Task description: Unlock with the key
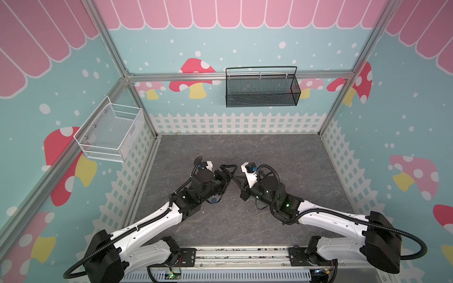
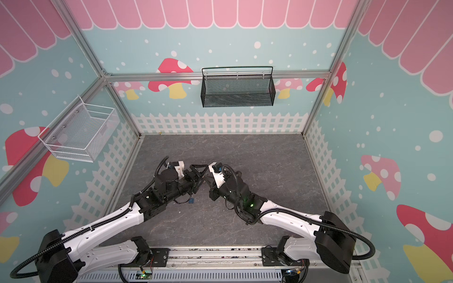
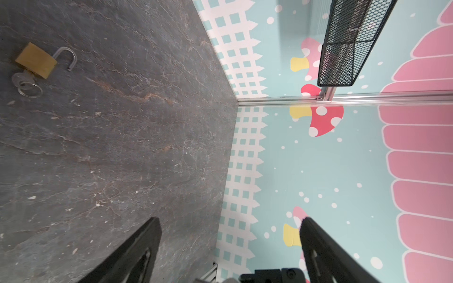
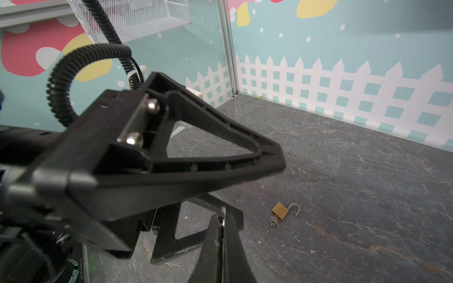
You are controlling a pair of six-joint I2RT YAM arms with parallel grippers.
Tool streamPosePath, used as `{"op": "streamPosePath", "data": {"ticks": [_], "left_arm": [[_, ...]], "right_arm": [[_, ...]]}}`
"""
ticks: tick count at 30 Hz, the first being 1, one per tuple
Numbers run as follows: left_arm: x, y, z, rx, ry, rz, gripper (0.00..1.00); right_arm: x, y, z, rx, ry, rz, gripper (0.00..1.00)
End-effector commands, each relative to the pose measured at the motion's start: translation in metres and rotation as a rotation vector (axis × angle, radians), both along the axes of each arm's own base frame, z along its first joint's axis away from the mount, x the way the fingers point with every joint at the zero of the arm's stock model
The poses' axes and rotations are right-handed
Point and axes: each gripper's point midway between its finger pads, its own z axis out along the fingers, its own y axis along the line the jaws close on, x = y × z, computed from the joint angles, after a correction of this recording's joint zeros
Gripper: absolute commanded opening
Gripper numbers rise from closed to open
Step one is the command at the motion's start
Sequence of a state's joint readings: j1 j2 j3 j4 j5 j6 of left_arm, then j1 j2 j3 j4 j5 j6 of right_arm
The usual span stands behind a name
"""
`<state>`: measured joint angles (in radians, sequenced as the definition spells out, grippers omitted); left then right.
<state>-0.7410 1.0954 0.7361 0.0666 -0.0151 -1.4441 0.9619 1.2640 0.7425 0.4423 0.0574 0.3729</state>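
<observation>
A brass padlock [image 3: 36, 60] lies on the dark table [image 3: 137, 137], its steel shackle [image 3: 69, 57] swung open. A silver key [image 3: 21, 78] with a ring [image 3: 30, 89] sits at its base. The right wrist view shows the same padlock [image 4: 280, 210] just past my right gripper [image 4: 222, 216], which is shut; a thin silvery edge shows between its tips. My left gripper [image 3: 230, 220] is open and holds nothing. In both top views the left gripper [image 1: 231, 172] and right gripper [image 1: 234, 177] meet tip to tip mid-table, and the padlock is hidden.
A black mesh basket [image 1: 262, 87] hangs on the back wall. A white wire basket [image 1: 110, 131] hangs on the left wall. Aluminium frame posts stand at the table's back corners. In the right wrist view the left arm's finger [image 4: 220, 152] fills the near field.
</observation>
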Motion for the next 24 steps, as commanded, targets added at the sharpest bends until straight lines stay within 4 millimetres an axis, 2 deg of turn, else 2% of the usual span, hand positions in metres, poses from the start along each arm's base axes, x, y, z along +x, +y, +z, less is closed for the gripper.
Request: {"op": "streamPosePath", "data": {"ticks": [1, 7, 16, 24], "left_arm": [[0.001, 0.002, 0.011, -0.089, 0.005, 0.034, 0.89], [0.0, 0.003, 0.018, -0.129, 0.006, 0.044, 0.91], [0.003, 0.01, 0.032, -0.171, -0.027, 0.073, 0.88], [0.004, 0.019, 0.027, -0.159, -0.018, 0.106, 0.69]], "right_arm": [[0.002, 0.01, 0.03, 0.072, -0.072, 0.026, 0.0], [0.005, 0.022, 0.025, 0.063, -0.078, 0.058, 0.0], [0.0, 0.014, 0.013, 0.038, -0.072, 0.056, 0.0], [-0.003, 0.003, 0.016, 0.034, -0.091, 0.031, 0.0]]}}
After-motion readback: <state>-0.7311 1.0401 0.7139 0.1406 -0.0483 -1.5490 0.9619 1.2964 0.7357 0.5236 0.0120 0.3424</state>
